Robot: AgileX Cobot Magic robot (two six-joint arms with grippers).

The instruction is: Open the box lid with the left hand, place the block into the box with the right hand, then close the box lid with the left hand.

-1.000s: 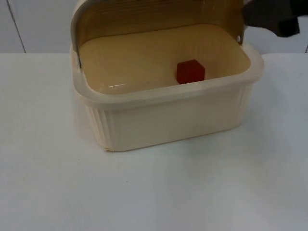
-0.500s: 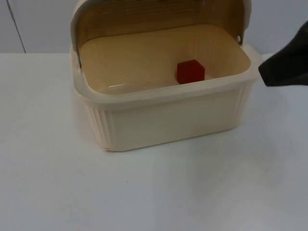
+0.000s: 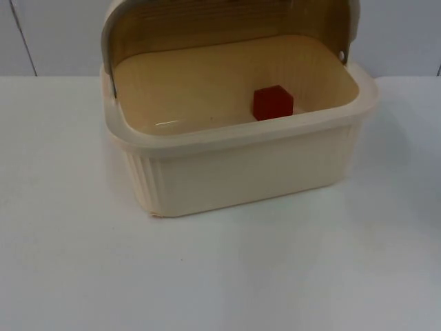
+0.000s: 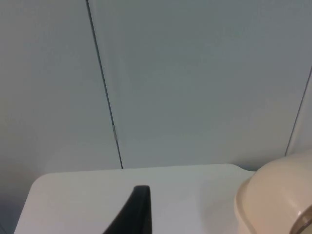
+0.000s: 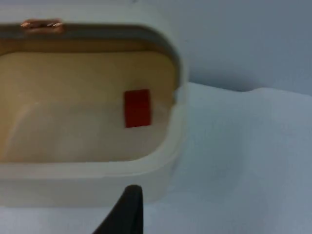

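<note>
Top view: red block (image 3: pixel 273 102) sits inside cream box (image 3: pixel 241 172) w/ lid (image 3: pixel 207 21) up, so closing's next: left gripper (image 4: pixel 134 214), beside box, should catch lid's front edge & swing it down slow; finger state of both grippers can't tell.

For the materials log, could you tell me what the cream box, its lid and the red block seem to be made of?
Cream ribbed rectangular box: probably moulded plastic, with a faint sheen and fluted walls. Raised cream lid: seemingly opaque plastic, grey-rimmed. Small red cube block: matte; wood or plastic, unclear.
</note>
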